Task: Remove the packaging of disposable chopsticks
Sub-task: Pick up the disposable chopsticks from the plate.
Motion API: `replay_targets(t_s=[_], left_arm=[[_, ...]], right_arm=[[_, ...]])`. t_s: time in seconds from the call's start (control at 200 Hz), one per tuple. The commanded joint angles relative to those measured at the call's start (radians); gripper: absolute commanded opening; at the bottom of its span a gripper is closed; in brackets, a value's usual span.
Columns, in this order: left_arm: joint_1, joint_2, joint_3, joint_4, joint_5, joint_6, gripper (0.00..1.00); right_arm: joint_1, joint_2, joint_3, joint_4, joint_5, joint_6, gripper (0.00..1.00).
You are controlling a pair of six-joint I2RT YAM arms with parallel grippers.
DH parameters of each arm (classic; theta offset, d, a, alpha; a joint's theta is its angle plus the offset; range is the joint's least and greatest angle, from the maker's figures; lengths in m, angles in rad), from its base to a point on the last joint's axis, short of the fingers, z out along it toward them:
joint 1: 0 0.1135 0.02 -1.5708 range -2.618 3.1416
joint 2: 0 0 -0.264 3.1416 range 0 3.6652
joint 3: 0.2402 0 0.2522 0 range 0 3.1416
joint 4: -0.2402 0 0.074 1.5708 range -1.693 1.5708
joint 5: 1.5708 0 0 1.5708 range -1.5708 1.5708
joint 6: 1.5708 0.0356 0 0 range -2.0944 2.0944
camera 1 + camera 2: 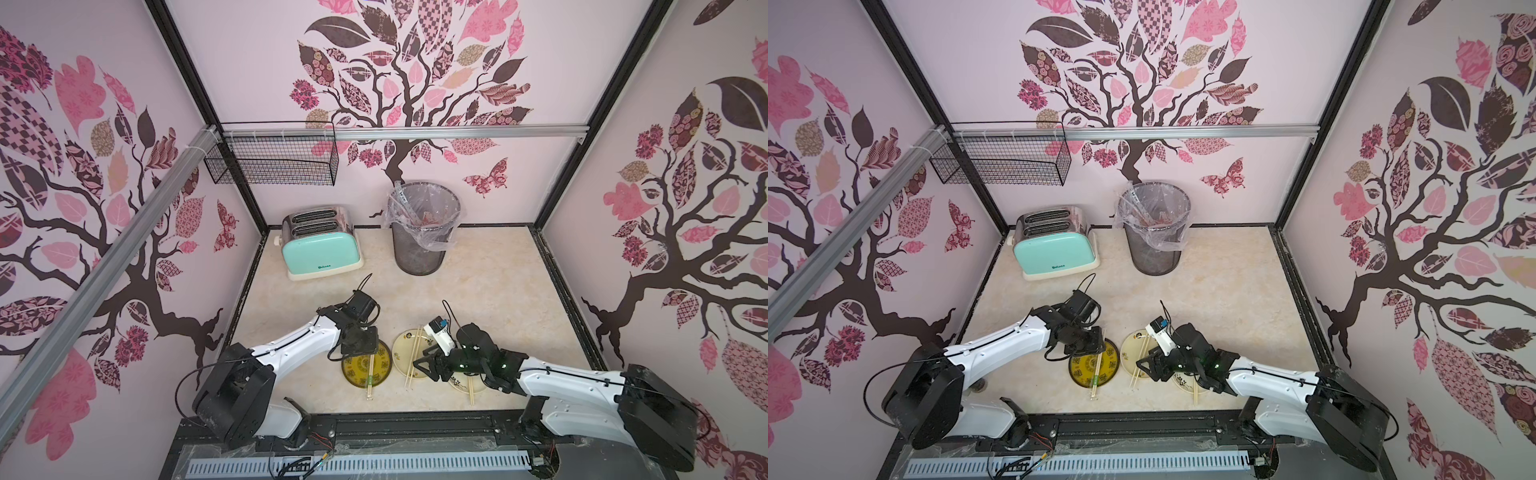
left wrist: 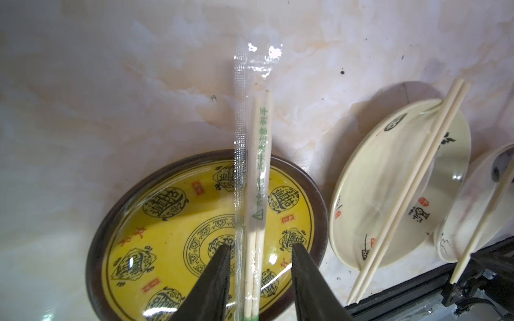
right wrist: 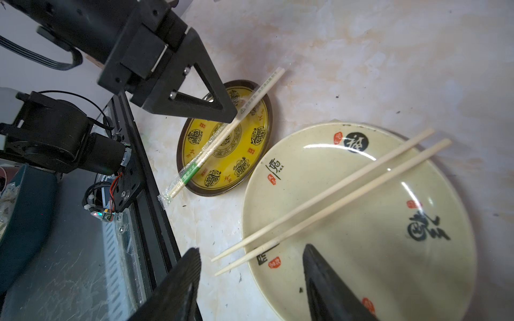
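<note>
A pair of disposable chopsticks (image 2: 260, 166) lies across the yellow plate (image 2: 167, 222), still inside its clear packaging (image 2: 239, 139) with green printing. My left gripper (image 2: 261, 246) is open. It hangs low over this plate with one finger on each side of the sleeve, and the wider gap is on one side. In both top views it stands over the plate's far rim (image 1: 368, 353) (image 1: 1096, 351). My right gripper (image 3: 251, 248) is open and empty, hovering at the edge of a cream plate (image 3: 361, 264). Two bare chopsticks (image 3: 333, 194) lie across that plate.
A second cream plate (image 1: 461, 384) under the right arm carries another bare pair (image 1: 471, 392). At the back stand a mesh bin (image 1: 422, 245) with a clear liner and a mint toaster (image 1: 320, 249). A black rail (image 1: 415, 428) runs along the front edge.
</note>
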State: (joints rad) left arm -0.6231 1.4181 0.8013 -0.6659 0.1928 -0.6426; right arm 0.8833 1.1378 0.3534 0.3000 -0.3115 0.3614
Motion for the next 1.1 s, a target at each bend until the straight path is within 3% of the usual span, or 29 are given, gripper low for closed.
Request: replay_targets(t_s=[0.0,0.235,0.625,0.875,1.096], left_arm=[[0.002,0.023,-0.021,0.051,0.02,0.0,0.37],[0.003,0.057,-0.042,0.084,0.017,-0.006,0.34],[0.002,0.065,-0.06,0.112,0.018,-0.014,0.15],[0.003,-0.002,-0.046,0.09,0.008,-0.008,0.0],[0.003,-0.162,0.027,0.136,0.004,0.012,0.0]], right_arm=[[0.007,-0.001,0.029,-0.003,-0.008,-0.014,0.62],[0.006,-0.02,0.031,-0.035,0.005,-0.034,0.62],[0.006,-0.033,0.058,-0.074,0.021,-0.067,0.62],[0.008,-0.029,0.072,-0.059,0.01,-0.077,0.63],[0.006,-0.004,0.11,0.051,-0.065,-0.072,0.66]])
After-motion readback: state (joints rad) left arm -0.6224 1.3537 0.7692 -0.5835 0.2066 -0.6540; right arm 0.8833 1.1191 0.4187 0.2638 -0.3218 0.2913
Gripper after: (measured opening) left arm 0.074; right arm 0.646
